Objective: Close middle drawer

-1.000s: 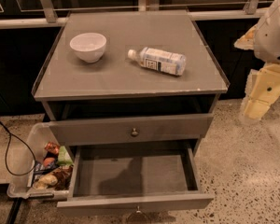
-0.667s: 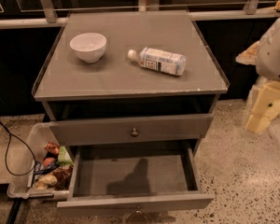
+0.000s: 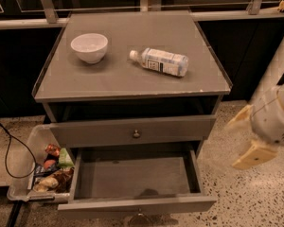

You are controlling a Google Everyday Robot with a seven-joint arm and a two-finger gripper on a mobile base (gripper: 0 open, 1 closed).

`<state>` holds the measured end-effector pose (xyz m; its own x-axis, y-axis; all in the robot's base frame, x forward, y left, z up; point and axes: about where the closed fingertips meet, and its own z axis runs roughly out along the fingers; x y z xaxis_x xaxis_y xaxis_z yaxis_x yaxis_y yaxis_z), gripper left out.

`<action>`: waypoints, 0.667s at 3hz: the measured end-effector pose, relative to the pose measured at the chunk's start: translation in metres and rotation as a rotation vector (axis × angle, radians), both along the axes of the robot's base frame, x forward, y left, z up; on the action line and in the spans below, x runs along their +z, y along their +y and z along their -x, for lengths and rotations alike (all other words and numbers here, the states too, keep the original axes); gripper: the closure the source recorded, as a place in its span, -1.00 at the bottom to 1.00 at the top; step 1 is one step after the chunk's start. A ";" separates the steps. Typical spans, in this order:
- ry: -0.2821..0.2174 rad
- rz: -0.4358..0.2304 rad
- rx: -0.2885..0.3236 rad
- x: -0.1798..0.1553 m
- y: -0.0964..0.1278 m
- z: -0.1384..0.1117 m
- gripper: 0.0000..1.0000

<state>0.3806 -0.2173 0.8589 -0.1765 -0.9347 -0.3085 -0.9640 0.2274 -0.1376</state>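
Note:
The middle drawer [image 3: 132, 178] is a shallow grey box pulled far out of the grey cabinet; it is empty inside. Its low front panel [image 3: 137, 205] faces me at the bottom of the view, with the small knob [image 3: 139, 216] at its lower edge. My gripper [image 3: 246, 143] hangs to the right of the cabinet, over the speckled floor, about level with the open drawer's right side and apart from it. It holds nothing that I can see.
The taller drawer [image 3: 132, 132] above, with a brass knob, is shut. A white bowl [image 3: 89, 46] and a lying water bottle [image 3: 160, 61] sit on the cabinet top [image 3: 109, 82]. A clear bin of snacks [image 3: 45, 174] and a black cable [image 3: 7, 150] lie at the left.
My gripper has moved down along the cabinet's right side, from top-drawer height to the open drawer's level. The drawer has not moved.

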 end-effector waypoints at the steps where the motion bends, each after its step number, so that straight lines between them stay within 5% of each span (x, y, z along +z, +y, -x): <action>1: 0.002 -0.107 0.070 -0.053 0.014 0.014 0.28; 2: -0.016 -0.118 0.109 -0.057 0.018 0.016 0.76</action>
<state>0.3649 -0.1991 0.8023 -0.0697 -0.9050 -0.4196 -0.9818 0.1367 -0.1316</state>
